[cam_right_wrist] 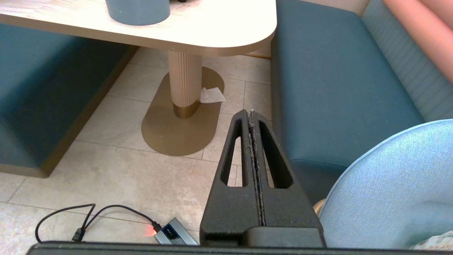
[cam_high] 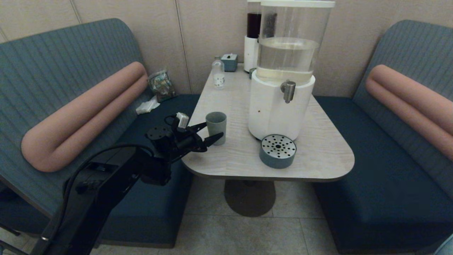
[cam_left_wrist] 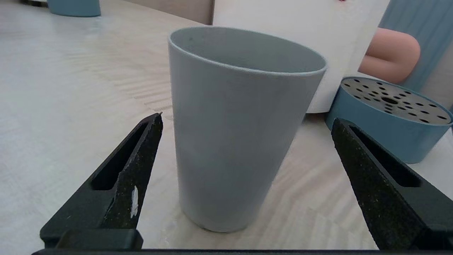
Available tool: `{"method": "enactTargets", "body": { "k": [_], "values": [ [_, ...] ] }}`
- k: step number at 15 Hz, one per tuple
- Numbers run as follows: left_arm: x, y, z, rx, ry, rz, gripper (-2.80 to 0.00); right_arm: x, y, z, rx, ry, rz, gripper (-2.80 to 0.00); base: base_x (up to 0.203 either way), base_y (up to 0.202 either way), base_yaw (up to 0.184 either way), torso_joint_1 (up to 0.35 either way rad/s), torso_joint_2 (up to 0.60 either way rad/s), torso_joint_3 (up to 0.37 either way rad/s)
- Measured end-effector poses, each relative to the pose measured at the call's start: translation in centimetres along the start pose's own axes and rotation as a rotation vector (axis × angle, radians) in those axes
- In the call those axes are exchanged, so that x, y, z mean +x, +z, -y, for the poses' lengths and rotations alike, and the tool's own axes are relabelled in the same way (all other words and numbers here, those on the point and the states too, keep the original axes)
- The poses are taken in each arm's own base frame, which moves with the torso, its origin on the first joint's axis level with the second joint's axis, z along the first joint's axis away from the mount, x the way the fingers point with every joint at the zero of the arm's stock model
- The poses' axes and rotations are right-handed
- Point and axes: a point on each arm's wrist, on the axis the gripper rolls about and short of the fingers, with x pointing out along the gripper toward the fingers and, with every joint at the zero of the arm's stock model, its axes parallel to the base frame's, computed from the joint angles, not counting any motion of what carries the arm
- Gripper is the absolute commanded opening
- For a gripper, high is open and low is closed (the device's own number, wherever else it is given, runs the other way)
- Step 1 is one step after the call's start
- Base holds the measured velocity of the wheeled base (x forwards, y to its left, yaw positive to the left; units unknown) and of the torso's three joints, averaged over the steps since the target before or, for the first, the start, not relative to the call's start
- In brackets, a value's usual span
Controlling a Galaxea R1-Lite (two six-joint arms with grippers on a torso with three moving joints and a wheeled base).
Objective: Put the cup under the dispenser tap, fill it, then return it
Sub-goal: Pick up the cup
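The grey-blue cup [cam_high: 216, 120] stands upright near the table's left edge, left of the big clear-tank dispenser [cam_high: 283, 117]. The dispenser tap [cam_high: 289, 91] juts from the white base above a round perforated tray [cam_high: 277, 150]. My left gripper [cam_high: 214, 129] is open and level, one finger on each side of the cup [cam_left_wrist: 240, 141]. In the left wrist view the left gripper [cam_left_wrist: 246, 118] has a gap to the cup at both fingertips [cam_left_wrist: 152, 134], narrower on one side. My right gripper [cam_right_wrist: 250, 112] is shut on nothing, parked low over the floor, outside the head view.
A small clear bottle [cam_high: 218, 74], a small box [cam_high: 229, 62] and a slimmer dispenser with dark liquid [cam_high: 253, 35] stand at the table's back. Blue benches flank the table [cam_high: 318, 166]. A cable and a small device [cam_right_wrist: 173, 232] lie on the floor.
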Motion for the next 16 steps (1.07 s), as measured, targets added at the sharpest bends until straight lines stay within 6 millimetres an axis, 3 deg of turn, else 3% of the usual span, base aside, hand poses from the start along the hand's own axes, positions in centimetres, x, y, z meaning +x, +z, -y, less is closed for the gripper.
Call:
{"method": "enactTargets", "body": {
  "k": [16],
  "values": [
    [0.94, -0.31, -0.95, 0.006, 0.008, 0.009, 0.00, 0.00, 0.00, 0.00, 0.000, 0.000, 0.000, -2.80, 0.000, 0.000, 0.000, 0.000, 0.00, 0.000]
  ]
}}
